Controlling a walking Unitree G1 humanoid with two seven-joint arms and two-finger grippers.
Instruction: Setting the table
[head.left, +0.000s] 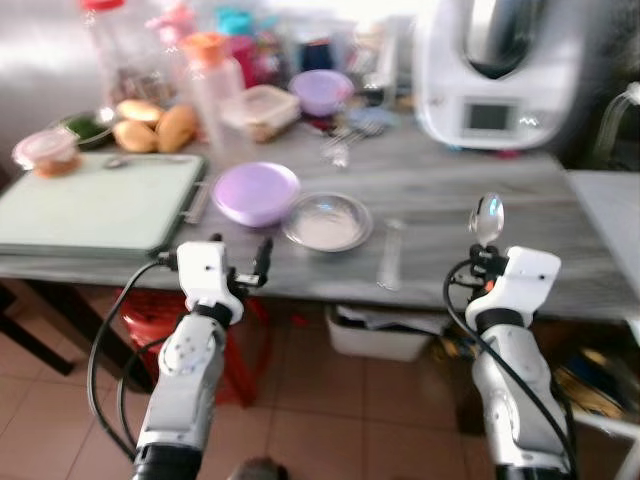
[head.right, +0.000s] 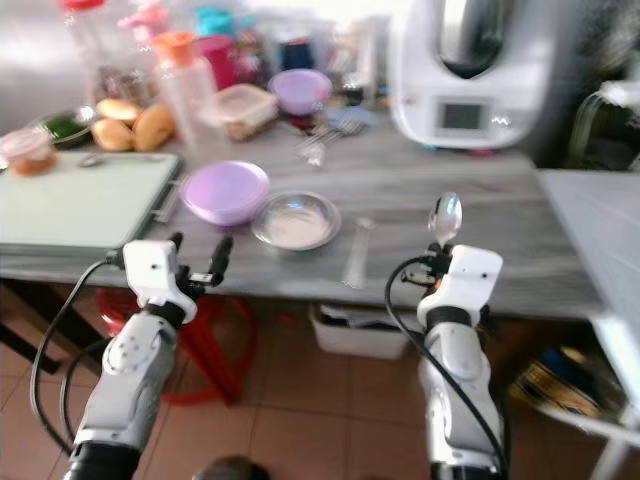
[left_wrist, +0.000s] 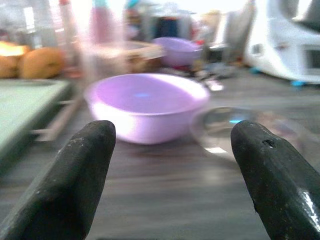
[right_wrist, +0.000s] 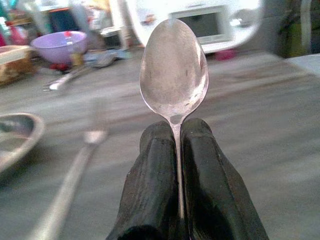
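the spoon stands bowl-up in my right gripper, my two fingers pressed tight together on its thin handle, held out just in front of the table's near edge, to the right of the metal plate. a fork already lies just right of that plate, and the purple bowl touches or nearly touches the plate's left side. my grip is only on the narrow stem, so i judge the spoon could twist or slide between my fingers as i tip it down to lay it flat. if i set it too close, it could knock the fork askew; too near the edge, it could drop to the tiled floor. my left gripper hovers before the bowl, fingers spread wide and holding nothing; a careless reach there could shove the bowl into the plate.
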